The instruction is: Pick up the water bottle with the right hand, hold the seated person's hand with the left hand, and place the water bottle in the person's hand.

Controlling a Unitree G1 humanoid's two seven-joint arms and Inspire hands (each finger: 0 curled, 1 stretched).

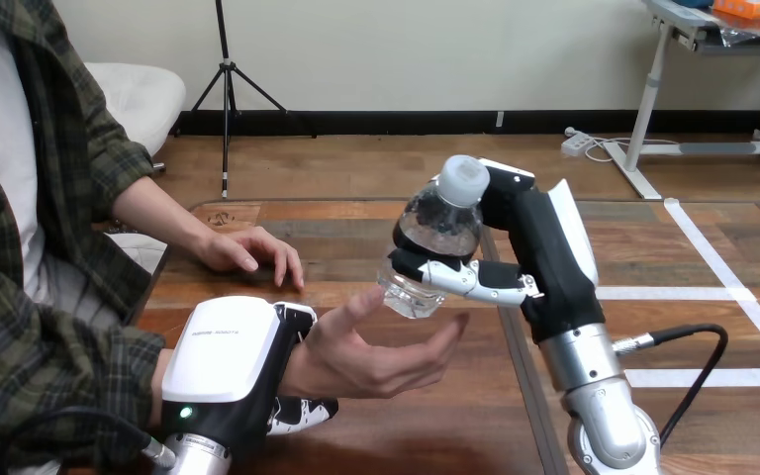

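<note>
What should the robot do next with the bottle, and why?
Probably lower the water bottle a little into the person's hand. The right hand holds it tilted just above that open palm, and the left hand is curled round the person's wrist.

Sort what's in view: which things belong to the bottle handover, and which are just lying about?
Part of the job: water bottle, in the right hand; left hand, curled round the person's wrist; person's open hand, just below the bottle.
Just there: person's other hand, resting on the table.
</note>
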